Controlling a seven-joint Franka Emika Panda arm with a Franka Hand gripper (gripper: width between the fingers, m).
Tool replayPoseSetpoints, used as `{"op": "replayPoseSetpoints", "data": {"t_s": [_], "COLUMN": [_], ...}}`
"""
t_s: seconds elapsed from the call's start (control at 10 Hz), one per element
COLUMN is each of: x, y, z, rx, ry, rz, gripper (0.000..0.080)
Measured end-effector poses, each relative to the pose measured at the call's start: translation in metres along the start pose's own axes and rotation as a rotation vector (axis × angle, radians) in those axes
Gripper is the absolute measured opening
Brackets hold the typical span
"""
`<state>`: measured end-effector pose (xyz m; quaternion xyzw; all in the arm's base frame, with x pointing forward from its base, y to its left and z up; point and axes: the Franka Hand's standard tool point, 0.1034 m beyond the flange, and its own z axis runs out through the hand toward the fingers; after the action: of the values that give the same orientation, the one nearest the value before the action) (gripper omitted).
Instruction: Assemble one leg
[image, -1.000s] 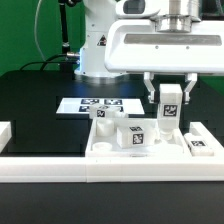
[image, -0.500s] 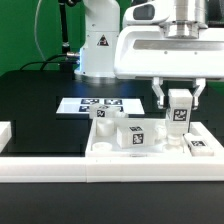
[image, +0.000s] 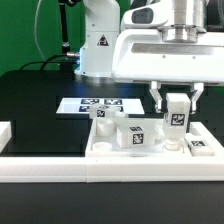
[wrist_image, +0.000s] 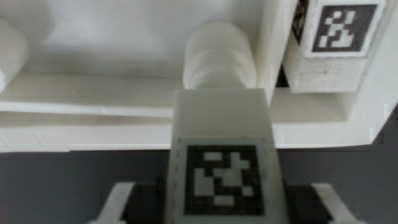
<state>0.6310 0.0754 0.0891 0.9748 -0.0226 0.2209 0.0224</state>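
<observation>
My gripper (image: 176, 104) is shut on a leg (image: 176, 118), a small white block with a tag marker on its front face. I hold it upright just above the right part of the large flat white panel (image: 150, 155). In the wrist view the leg (wrist_image: 224, 130) runs from between my fingers out to the panel (wrist_image: 89, 100), its rounded end near the panel's raised wall. Another leg (image: 137, 137) lies on the panel's middle. A further one (image: 100, 118) lies at its back left corner.
The marker board (image: 92, 104) lies on the black table behind the panel. A white block (image: 203, 148) with a tag lies at the panel's right edge. A white rail (image: 40, 165) runs along the table front. The robot base (image: 97, 45) stands behind.
My gripper has carried the leg toward the exterior view's right and then a little lower, closer to the panel. The other parts have not moved.
</observation>
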Motion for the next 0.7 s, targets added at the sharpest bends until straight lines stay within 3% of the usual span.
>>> {"op": "replayPoseSetpoints", "data": {"t_s": [0.7], "x": [-0.0062], "y": [-0.0021], "z": [0.0089], "rx": [-0.004], "ry": [0.002], "rz": [-0.01], "gripper": [0.0287]}}
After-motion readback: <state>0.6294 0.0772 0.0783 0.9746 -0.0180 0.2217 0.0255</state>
